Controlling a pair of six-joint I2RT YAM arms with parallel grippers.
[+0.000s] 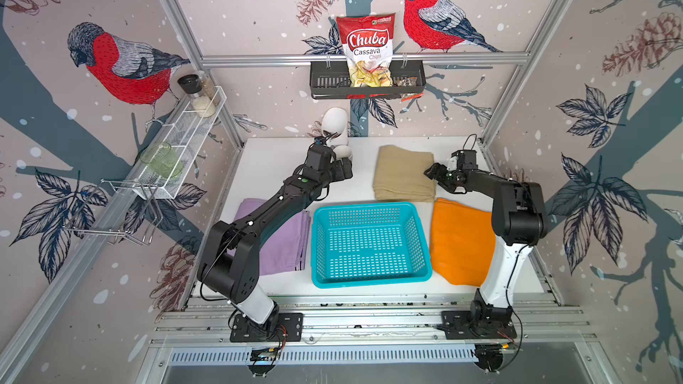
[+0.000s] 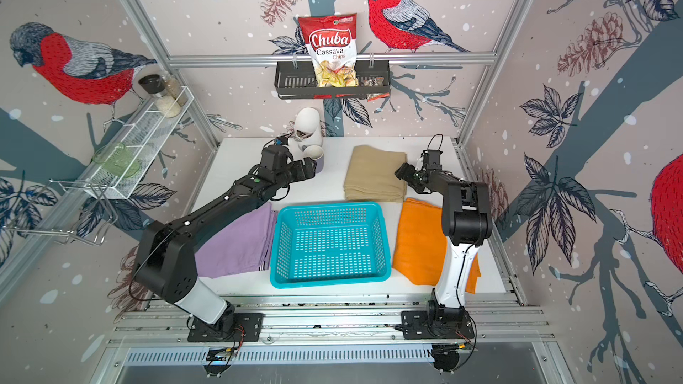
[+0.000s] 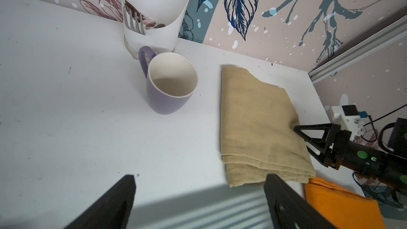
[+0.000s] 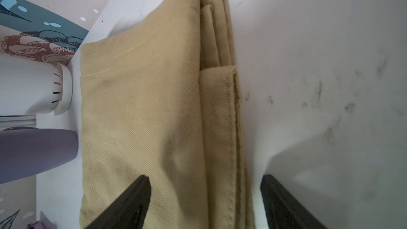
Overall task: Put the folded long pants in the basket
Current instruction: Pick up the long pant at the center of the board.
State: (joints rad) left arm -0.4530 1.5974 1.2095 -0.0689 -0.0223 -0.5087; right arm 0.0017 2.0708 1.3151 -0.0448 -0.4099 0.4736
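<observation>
Nothing delivered: turquoise slotted plastic basket (image 1: 369,282) empty. Tan folded cloth pants (image 1: 403,171) lie beyond it, orange folded pants (image 1: 458,241) right of it, lilac folded pants (image 1: 284,249) left, partly beneath the left arm (image 1: 273,205). Right gripper (image 4: 204,179) spread astride the tan edge, nothing pinched; left gripper (image 3: 199,177) spread, empty. Lilac ceramic mug (image 3: 169,84) stands near the tan pants' left side.

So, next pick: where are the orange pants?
In a top view the orange pants lie flat right of the turquoise basket, between the tan pants and the table's front edge.
</observation>
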